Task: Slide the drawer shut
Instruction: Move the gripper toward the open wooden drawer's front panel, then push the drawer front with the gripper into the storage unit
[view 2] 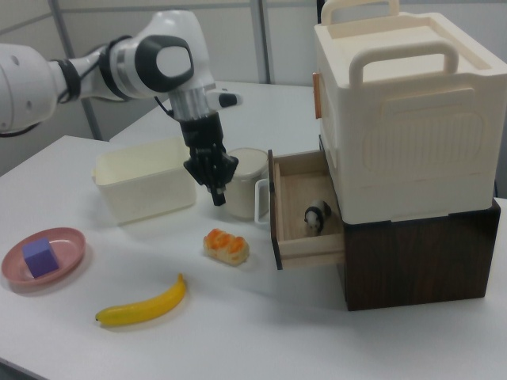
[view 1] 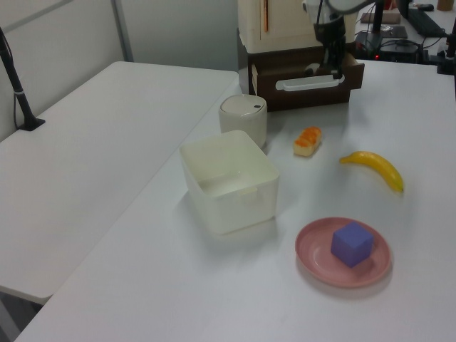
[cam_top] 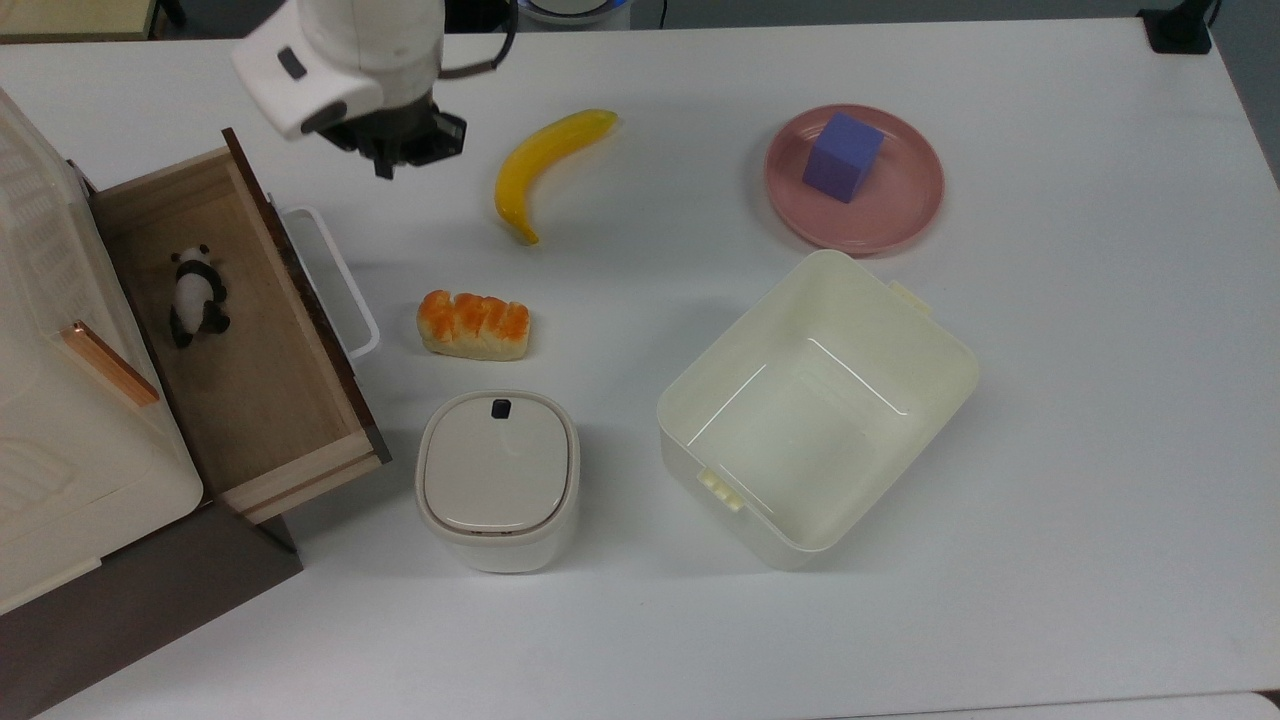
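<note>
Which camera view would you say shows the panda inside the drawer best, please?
The top view: it looks straight down into the open drawer, so the whole panda lies in plain sight on the wood floor. The right view shows the panda small, behind the drawer's side. In the left view just a bit peeks above the front panel.

Cabinet point(cam_top: 120, 600) cut off by left and bottom edges in top view. Cream box point(cam_top: 60, 440) on top cut by left edge, hiding drawer point(cam_top: 250, 360) rear portion. Arm point(cam_top: 340, 50) cut off at 12 o'clock edge. Gripper point(view 1: 332, 68) in left view covering part of drawer front; fingers too small to judge. Panda toy point(view 1: 311, 69) barely visible there. Lidded bin point(view 2: 247, 170) partly hidden behind gripper in right view.
</note>
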Available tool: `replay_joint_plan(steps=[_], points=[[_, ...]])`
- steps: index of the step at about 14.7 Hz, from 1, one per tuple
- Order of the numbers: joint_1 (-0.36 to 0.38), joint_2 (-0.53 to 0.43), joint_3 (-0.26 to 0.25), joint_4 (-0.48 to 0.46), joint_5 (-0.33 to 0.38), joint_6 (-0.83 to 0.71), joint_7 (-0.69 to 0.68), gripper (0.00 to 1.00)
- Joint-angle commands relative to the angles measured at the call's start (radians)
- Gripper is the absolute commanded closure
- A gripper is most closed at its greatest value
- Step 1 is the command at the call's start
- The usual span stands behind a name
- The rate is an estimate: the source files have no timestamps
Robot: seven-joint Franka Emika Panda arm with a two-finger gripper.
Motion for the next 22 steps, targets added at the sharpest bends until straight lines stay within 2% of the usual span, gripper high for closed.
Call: replay_joint_plan(steps=[1, 7, 22], points=[[0.002, 0.032, -0.012, -0.013, -0.037, 0.060, -0.009, 1.00], [-0.031, 0.074, -0.020, -0.007, -0.055, 0.111, -0.009, 1.00], [-0.134, 0.107, -0.021, -0.004, -0.059, 0.226, 0.020, 1.00]])
